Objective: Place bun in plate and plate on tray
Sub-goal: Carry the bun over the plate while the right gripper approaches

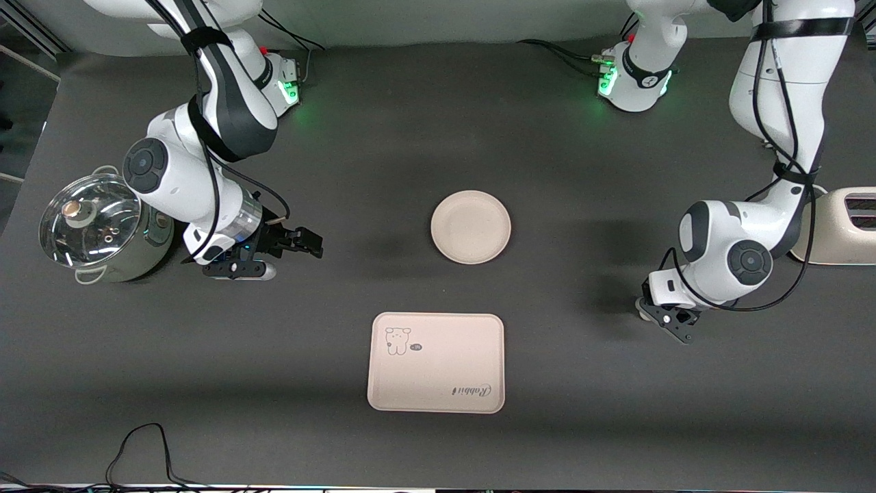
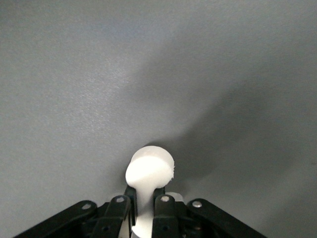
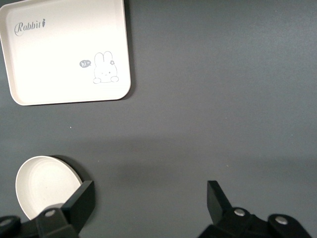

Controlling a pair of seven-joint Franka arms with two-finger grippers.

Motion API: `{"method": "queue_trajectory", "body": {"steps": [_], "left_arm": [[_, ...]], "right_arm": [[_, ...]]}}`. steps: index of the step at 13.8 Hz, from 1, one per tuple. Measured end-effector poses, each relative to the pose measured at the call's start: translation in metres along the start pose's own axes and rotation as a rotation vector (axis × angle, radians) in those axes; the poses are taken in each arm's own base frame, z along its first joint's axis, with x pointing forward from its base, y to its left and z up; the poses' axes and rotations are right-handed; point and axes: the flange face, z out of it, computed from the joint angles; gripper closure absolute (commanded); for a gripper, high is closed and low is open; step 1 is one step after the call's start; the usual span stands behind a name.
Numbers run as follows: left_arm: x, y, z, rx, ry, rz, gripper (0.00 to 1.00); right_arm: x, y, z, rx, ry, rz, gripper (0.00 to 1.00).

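Left wrist view: bun (image 2: 150, 171) is clamped in the closed left end effector (image 2: 143, 206), lower centre. Plate (image 1: 471, 226) at centre, tray (image 1: 436, 362) below it, both bare. Right end effector (image 3: 148, 203) waits, spread, empty.

You find the plate (image 1: 471, 226) at the middle of the table (image 1: 588, 383), with the tray (image 1: 436, 362) nearer to the front camera and apart from it. The bun (image 2: 148, 171) sits between the fingers of the left gripper (image 1: 665, 316), low at the left arm's end of the table, well apart from the plate, with a toaster (image 1: 838, 224) just beside that arm. The right gripper (image 1: 295, 241) hangs over bare table at the right arm's end, between the plate and a lidded pot (image 1: 102, 228).
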Motion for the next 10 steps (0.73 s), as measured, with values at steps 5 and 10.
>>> {"method": "queue_trajectory", "body": {"steps": [5,10], "left_arm": [[0.019,0.034,-0.132,-0.005,-0.028,-0.084,1.00],[0.009,0.103,-0.276,-0.028,-0.093,-0.251,1.00]], "right_arm": [[-0.010,-0.007,0.025,0.010,-0.018,0.005,0.00],[-0.015,-0.028,0.065,0.069,-0.002,0.034,0.00]]}}
